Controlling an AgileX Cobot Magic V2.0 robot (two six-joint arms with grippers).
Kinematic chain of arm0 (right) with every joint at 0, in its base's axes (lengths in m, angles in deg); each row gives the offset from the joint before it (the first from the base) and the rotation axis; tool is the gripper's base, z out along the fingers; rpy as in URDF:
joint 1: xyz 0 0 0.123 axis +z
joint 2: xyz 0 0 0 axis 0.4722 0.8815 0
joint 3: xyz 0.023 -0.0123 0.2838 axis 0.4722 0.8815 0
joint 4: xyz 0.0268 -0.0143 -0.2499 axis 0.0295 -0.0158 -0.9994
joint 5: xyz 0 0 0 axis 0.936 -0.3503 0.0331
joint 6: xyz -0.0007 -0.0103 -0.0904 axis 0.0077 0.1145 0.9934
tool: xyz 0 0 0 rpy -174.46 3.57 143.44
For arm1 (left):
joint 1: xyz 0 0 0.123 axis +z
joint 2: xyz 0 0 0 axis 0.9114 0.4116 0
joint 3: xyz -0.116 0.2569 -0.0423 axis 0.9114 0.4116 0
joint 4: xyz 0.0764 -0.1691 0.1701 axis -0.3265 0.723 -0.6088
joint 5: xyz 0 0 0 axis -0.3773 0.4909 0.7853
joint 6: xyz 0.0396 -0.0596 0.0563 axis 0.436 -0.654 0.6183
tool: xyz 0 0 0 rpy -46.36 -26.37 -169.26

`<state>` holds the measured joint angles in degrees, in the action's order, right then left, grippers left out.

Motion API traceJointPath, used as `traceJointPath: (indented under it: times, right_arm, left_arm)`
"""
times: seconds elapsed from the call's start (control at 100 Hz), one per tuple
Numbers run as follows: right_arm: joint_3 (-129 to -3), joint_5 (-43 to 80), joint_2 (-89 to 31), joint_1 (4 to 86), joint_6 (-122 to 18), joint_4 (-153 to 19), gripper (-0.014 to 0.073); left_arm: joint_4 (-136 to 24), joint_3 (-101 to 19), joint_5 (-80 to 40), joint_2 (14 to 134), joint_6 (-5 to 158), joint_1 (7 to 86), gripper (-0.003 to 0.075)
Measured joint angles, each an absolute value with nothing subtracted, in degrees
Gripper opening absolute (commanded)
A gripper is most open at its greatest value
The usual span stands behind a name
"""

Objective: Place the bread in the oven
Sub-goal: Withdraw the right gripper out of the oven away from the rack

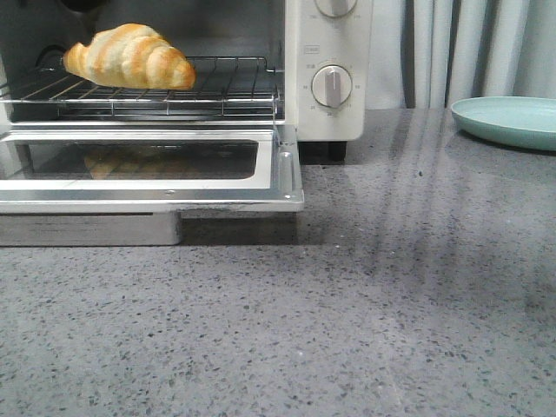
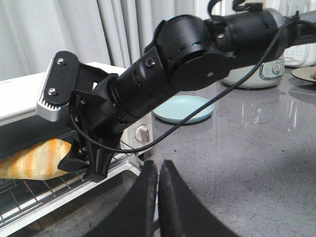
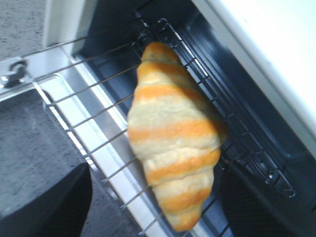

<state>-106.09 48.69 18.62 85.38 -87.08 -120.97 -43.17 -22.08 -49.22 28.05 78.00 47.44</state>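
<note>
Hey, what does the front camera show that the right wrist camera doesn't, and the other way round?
Only the front view shows the oven's dials, its dropped-down glass door and the teal plate. Only the right wrist view shows the right gripper up close, its dark fingers spread either side of the bread. Both show the striped bread lying on the wire rack.

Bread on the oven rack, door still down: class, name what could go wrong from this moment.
1. The bread lies near the front of the wire rack; a nudge could roll it onto the open door.
2. The right gripper is open, its fingers straddling the bread, so pulling back carelessly might drag it out.
3. The right arm reaches into the oven and may catch the rack.
</note>
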Motion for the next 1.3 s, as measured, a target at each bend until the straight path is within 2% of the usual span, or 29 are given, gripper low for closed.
traceJointPath:
  times: [0.07,0.19,0.21,0.24,0.25,0.29,0.5,0.7,0.97,1.159,1.299]
  right_arm:
    - [-106.09,50.07,17.33,86.79,-87.08,-120.12,0.0381]
    - [-105.84,51.91,13.56,89.50,-87.08,-118.17,0.0130]
    - [-105.68,52.07,12.62,89.94,-87.08,-117.92,0.0054]
    - [-105.20,52.20,11.22,90.50,-87.08,-117.80,0.0024]
    - [-105.09,52.20,10.43,90.77,-87.08,-117.71,-0.0017]
    - [-104.25,52.06,8.29,91.44,-87.08,-117.43,-0.0079]
    - [-95.35,49.99,-11.23,92.22,-87.08,-117.15,-0.0069]
    - [-79.89,50.21,-37.20,92.22,-88.50,-117.38,-0.0068]
    - [-56.97,60.70,-70.01,92.22,-96.06,-120.69,-0.0066]
    - [-49.16,64.42,-84.31,92.22,-96.76,-121.09,-0.0066]
    - [-47.70,66.57,-87.86,92.22,-96.82,-121.47,-0.0066]
  left_arm:
    - [-43.73,-22.08,-49.22,28.05,78.00,47.44,-0.0022]
    - [-44.93,-22.08,-49.22,28.05,78.00,47.44,-0.0022]
    - [-45.07,-22.08,-49.22,28.05,78.00,47.44,-0.0022]
    - [-45.38,-22.08,-49.22,28.05,78.00,47.44,-0.0022]
    - [-45.55,-22.08,-49.22,28.05,78.00,47.44,-0.0022]
    - [-46.08,-22.08,-49.22,28.05,78.00,47.44,-0.0021]
    - [-48.68,-22.08,-48.28,28.05,78.00,47.44,-0.0022]
    - [-50.11,-22.08,-43.33,28.05,78.00,47.44,-0.0022]
    - [-50.99,-20.46,-36.78,28.05,78.00,47.44,-0.0022]
    - [-50.99,-18.59,-36.37,28.05,78.00,47.44,-0.0022]
    - [-50.99,-17.99,-36.37,28.05,78.00,47.44,-0.0022]
